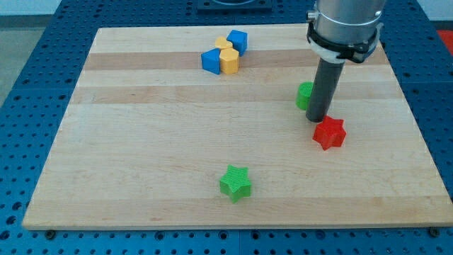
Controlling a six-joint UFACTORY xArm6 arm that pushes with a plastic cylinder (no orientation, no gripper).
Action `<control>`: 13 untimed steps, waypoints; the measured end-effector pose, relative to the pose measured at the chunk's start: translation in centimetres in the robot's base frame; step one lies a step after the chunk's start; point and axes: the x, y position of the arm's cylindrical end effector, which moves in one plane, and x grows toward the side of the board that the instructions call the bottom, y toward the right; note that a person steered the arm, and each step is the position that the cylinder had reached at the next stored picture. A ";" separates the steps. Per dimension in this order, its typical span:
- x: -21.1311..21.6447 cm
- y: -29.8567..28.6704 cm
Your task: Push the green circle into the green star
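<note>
The green star [236, 183] lies near the view's bottom centre of the wooden board [141, 142]. The green circle [304, 95] sits at the view's right, partly hidden behind my dark rod. My tip [316, 120] rests on the board just right of and below the green circle, touching or nearly touching it. The red star [330, 133] lies just below and right of my tip.
A cluster at the view's top centre holds a blue block [211, 61], a yellow block [227, 57] and a blue cube [238, 41]. The board's right edge runs well to the right of the red star. A blue perforated table surrounds the board.
</note>
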 end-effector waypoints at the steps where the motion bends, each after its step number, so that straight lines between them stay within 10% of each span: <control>1: -2.9 2.9; 3: -8.0 1.7; 8: 9.8 -5.8; 13: 7.9 -6.3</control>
